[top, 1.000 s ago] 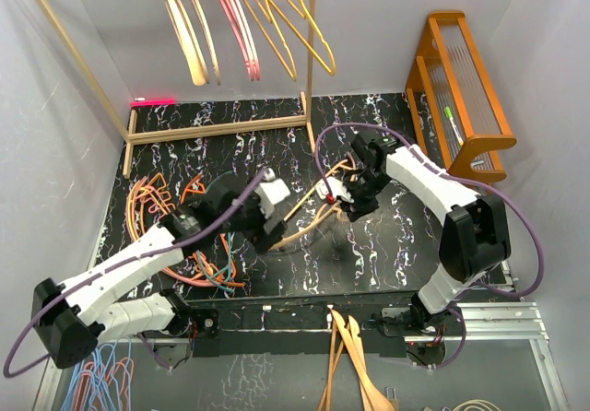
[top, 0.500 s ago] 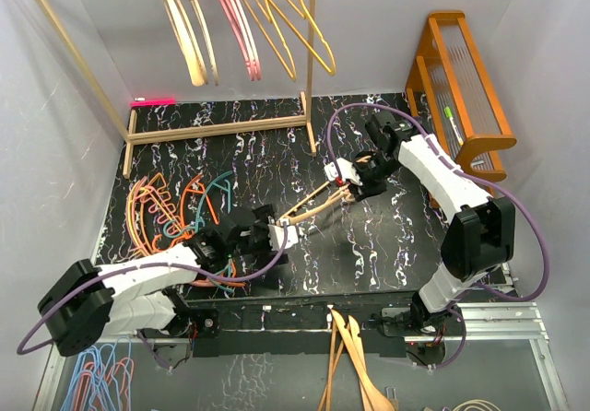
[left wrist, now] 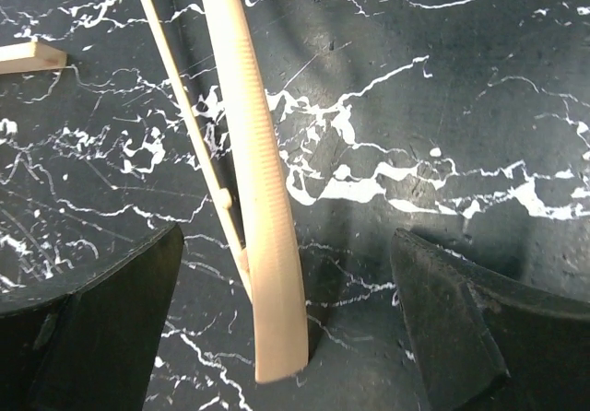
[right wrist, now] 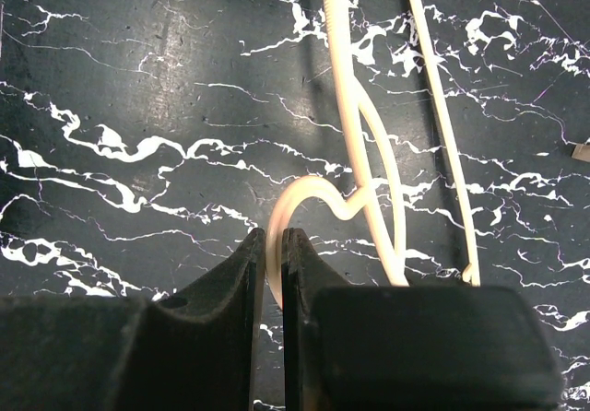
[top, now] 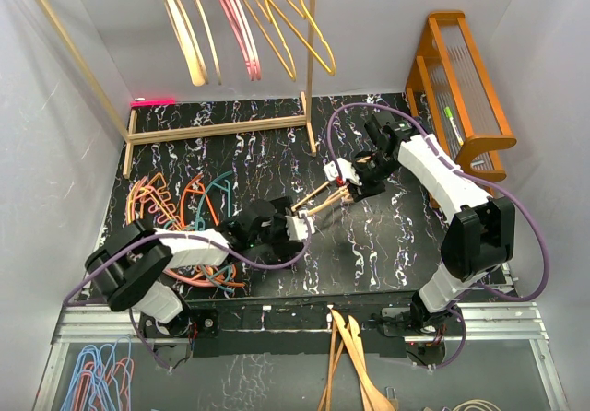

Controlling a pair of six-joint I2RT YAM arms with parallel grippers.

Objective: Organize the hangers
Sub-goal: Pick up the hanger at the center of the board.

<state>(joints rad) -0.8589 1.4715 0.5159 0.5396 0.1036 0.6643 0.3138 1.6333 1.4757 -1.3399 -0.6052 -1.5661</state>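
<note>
Rack (top: pixel 221 127) holds pink and yellow hangers (top: pixel 245 52). Right gripper (right wrist: pixel 274 245) pinches the tan hanger (right wrist: pixel 343 88) by its hook. Left gripper (left wrist: pixel 286 254) is wide open.

No writing, label, brand, number or sign can be read anywhere, not on the hangers (top: pixel 195 68), the table (top: pixel 387 236) or the orange shelf (top: pixel 483 109).

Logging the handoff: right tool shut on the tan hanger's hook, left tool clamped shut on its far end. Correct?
No: the left wrist view shows the left tool open, the end of the tan hanger lying between its fingers, untouched. The right tool is indeed shut on the hook.
</note>
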